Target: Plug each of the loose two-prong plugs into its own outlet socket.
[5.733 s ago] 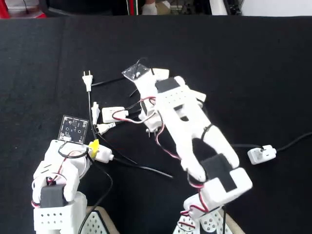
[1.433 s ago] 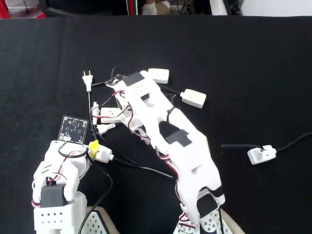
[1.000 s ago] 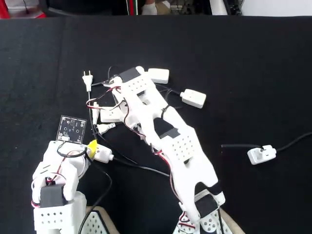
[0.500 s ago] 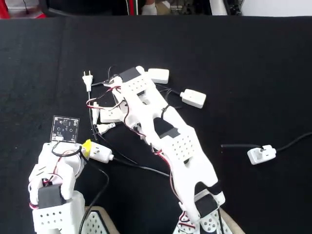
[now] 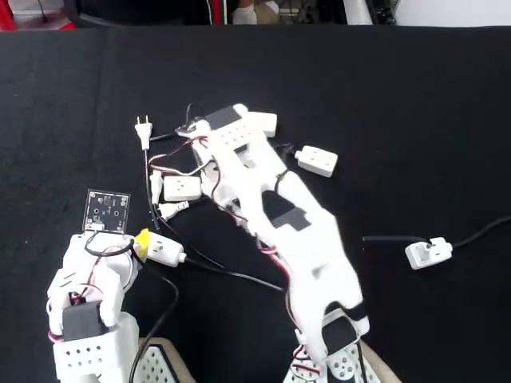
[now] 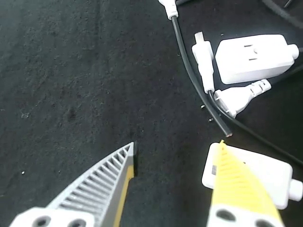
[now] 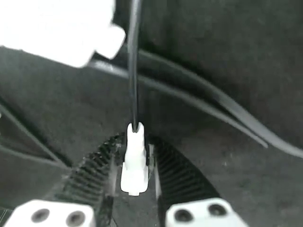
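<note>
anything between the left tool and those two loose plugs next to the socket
Only a black cable, lying alongside the plugs on the side facing the open left tool; otherwise bare cloth.

Black tablecloth (image 5: 415, 120) right across the high view, matte, and up close its weave is flecked with a few pale specks of lint. The light is soft and even, with no hard shadows on the fabric. Beyond the far edge there's a thin strip of room: a red object (image 5: 32, 14) at one corner, a bright white surface (image 5: 455, 11) at the other, dark clutter (image 5: 144, 11) between.
</note>
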